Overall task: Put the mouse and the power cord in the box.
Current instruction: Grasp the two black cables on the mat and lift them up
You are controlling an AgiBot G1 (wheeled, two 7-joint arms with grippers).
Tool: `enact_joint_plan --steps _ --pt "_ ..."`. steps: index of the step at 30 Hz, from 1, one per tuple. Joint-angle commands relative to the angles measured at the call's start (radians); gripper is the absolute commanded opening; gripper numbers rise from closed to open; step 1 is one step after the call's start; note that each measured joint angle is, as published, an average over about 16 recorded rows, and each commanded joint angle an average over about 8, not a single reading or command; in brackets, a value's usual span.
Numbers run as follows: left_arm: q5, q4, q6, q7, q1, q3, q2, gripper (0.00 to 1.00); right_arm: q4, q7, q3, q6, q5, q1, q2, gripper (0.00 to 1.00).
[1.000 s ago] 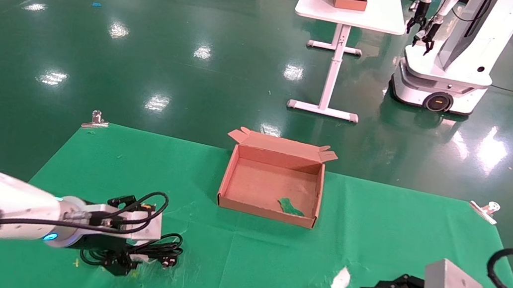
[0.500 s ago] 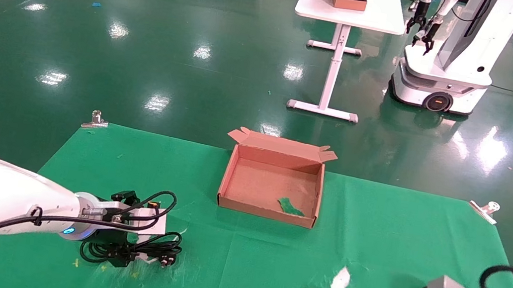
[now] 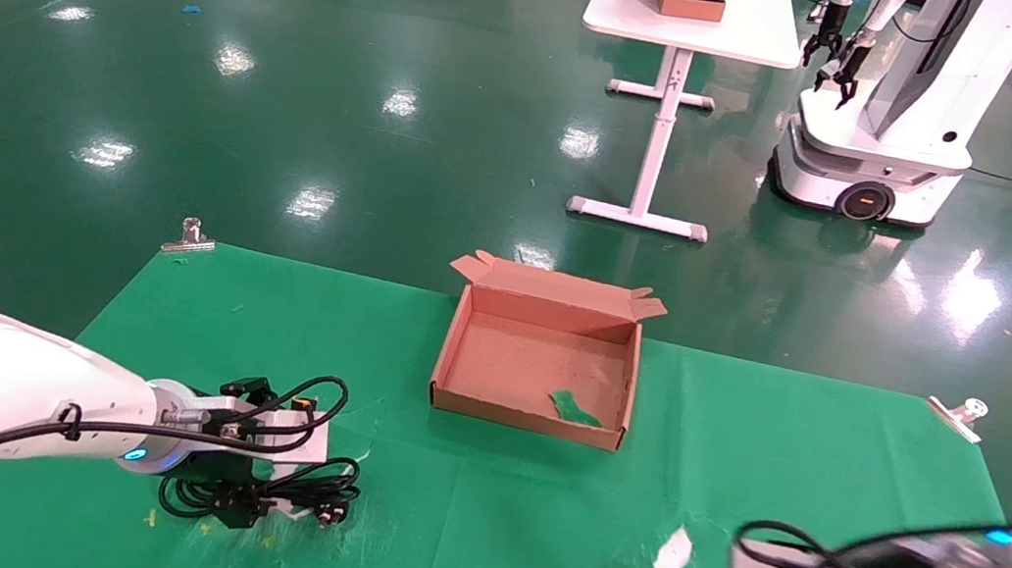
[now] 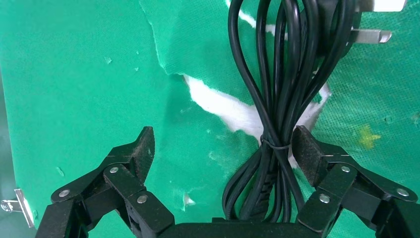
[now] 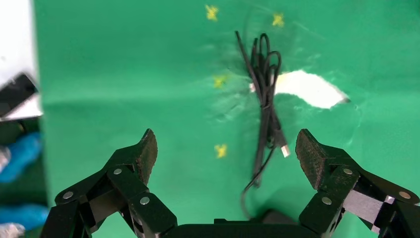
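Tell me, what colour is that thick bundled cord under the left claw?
Black. The power cord shows best in the left wrist view, lying between the open left gripper fingers.

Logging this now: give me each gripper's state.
Left gripper: open, straddling the power cord.
Right gripper: open above the mouse cable.

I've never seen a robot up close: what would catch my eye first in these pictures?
Probably the brown box sitting open mid-table on the green cloth. Near the table's left front corner, the left gripper hangs open around the coiled power cord. At the right front, the right gripper hangs open above the mouse cable.
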Motion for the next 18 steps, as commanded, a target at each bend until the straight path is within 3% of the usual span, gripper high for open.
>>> enact_joint_plan --steps 1,11,12,18 --pt "0.000 0.001 0.000 0.001 0.000 0.000 0.000 1.00 -0.095 -0.054 -0.033 0.008 -0.056 0.039 -0.065 1.00" --pt "-0.001 0.002 -0.001 0.002 -0.001 0.000 0.001 1.00 -0.494 -0.219 -0.065 0.166 -0.120 0.113 -0.261 0.99" --pt "-0.001 0.002 -0.001 0.002 -0.001 0.000 0.001 0.93 -0.522 -0.230 -0.066 0.181 -0.123 0.117 -0.274 0.91" --pt "0.000 0.003 -0.001 0.002 -0.001 0.000 0.001 0.18 -0.641 -0.271 -0.070 0.243 -0.136 0.138 -0.330 0.16"
